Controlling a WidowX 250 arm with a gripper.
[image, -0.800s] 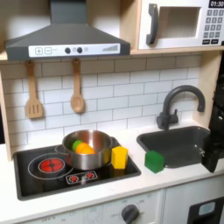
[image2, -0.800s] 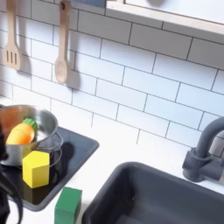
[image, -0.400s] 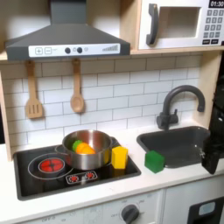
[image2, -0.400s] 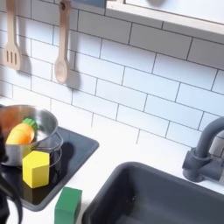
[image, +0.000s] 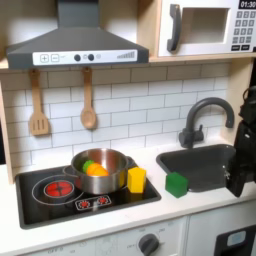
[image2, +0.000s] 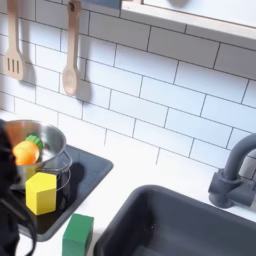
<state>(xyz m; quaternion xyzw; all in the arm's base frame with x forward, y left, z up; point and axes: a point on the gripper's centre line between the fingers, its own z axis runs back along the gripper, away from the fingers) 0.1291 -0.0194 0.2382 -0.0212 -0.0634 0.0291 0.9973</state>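
arm (image: 243, 152): black | blocky segments | matte finish

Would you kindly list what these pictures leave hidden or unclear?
- Gripper: first exterior view, cut off by the right edge; open or shut is unclear.
- Pot contents: second exterior view, partly hidden by a dark blur at the left edge.
- Microwave keypad: first exterior view, too small to read.

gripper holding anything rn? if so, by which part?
Cannot be told. The gripper is a dark shape at the first exterior view's right edge, over the sink; its jaws are not discernible.
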